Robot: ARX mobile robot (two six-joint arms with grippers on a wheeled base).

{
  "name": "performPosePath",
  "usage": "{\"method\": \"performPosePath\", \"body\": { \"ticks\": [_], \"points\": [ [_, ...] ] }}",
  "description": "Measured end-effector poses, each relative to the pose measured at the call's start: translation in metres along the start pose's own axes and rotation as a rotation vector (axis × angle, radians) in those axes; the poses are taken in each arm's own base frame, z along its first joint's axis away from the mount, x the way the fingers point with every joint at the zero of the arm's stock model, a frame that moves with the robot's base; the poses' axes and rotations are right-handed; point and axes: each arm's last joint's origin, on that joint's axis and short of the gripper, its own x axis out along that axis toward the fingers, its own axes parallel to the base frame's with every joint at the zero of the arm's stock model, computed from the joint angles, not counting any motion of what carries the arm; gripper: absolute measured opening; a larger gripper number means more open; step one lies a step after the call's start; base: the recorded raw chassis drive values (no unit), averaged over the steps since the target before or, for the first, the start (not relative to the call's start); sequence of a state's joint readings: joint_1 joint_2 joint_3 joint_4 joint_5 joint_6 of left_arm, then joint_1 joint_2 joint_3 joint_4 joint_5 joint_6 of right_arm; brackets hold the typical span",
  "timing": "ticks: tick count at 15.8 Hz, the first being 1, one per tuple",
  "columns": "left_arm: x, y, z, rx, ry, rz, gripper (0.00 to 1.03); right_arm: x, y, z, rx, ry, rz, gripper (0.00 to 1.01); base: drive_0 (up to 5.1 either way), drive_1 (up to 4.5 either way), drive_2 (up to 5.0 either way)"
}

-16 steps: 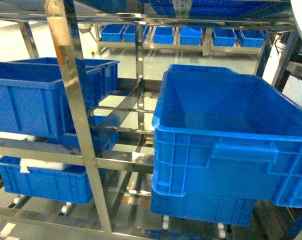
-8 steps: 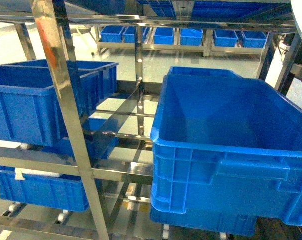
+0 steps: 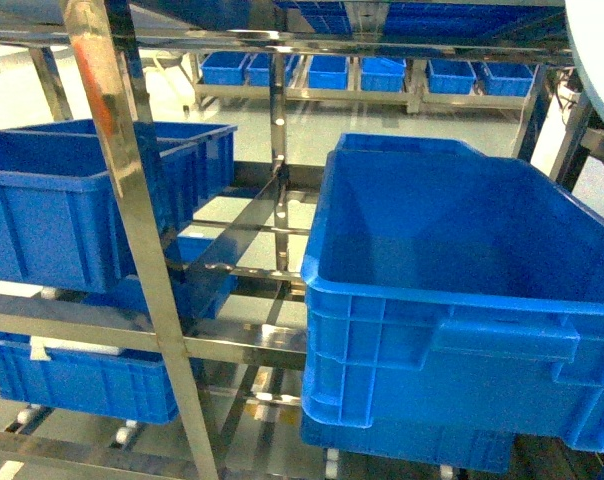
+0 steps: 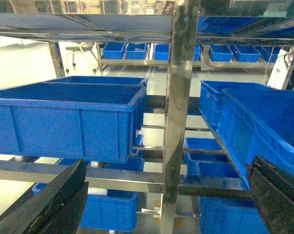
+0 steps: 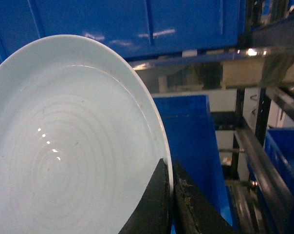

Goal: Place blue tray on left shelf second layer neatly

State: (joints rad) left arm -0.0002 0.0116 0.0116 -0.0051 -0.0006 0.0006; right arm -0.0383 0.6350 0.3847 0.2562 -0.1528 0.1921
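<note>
The blue tray (image 5: 64, 146), pale sky-blue with a raised rim, fills the left of the right wrist view, standing on edge. My right gripper (image 5: 170, 168) is shut on its rim, one dark finger on each face. In the head view only a pale edge of the tray (image 3: 597, 70) shows at the top right. The left shelf (image 3: 117, 170) is a shiny steel rack with a perforated upright in front of me. My left gripper (image 4: 167, 168) is open, its dark fingers (image 4: 54, 200) spread wide before the shelf upright (image 4: 181, 97), holding nothing.
A deep dark-blue crate (image 3: 452, 290) sits on the right, close to me. Two more crates (image 3: 62, 200) stand on the left tier, with another crate (image 3: 82, 375) below. A farther rack with small blue bins (image 3: 362, 72) stands behind. Steel crossbars (image 3: 242, 270) span the middle gap.
The head view shifted a little a second ago, bringing the right crate closer. Since then the tray's pale edge has come further into the top right corner.
</note>
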Motion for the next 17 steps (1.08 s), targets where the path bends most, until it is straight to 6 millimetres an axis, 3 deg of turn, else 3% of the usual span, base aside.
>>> {"method": "performPosePath", "body": {
  "ticks": [3, 5, 8, 12, 14, 17],
  "points": [
    [0.000, 0.000, 0.000, 0.000, 0.000, 0.000, 0.98, 0.003, -0.007, -0.005, 0.110, 0.137, 0.067, 0.02, 0.0, 0.00, 0.0],
    [0.000, 0.000, 0.000, 0.000, 0.000, 0.000, 0.98, 0.008, -0.011, -0.013, 0.230, 0.317, 0.107, 0.02, 0.0, 0.00, 0.0],
    [0.000, 0.000, 0.000, 0.000, 0.000, 0.000, 0.98, 0.025, -0.030, -0.051, 0.521, 0.646, 0.032, 0.02, 0.0, 0.00, 0.0],
    [0.000, 0.000, 0.000, 0.000, 0.000, 0.000, 0.98, 0.062, -0.037, -0.053, 0.538, 0.613, -0.011, 0.02, 0.0, 0.00, 0.0],
    [0.000, 0.000, 0.000, 0.000, 0.000, 0.000, 0.98, 0.093, -0.036, -0.048, 0.517, 0.590, -0.024, 0.02, 0.0, 0.00, 0.0],
    [0.000, 0.000, 0.000, 0.000, 0.000, 0.000, 0.98, 0.122, -0.041, -0.058, 0.513, 0.613, -0.118, 0.02, 0.0, 0.00, 0.0]
  ]
}}
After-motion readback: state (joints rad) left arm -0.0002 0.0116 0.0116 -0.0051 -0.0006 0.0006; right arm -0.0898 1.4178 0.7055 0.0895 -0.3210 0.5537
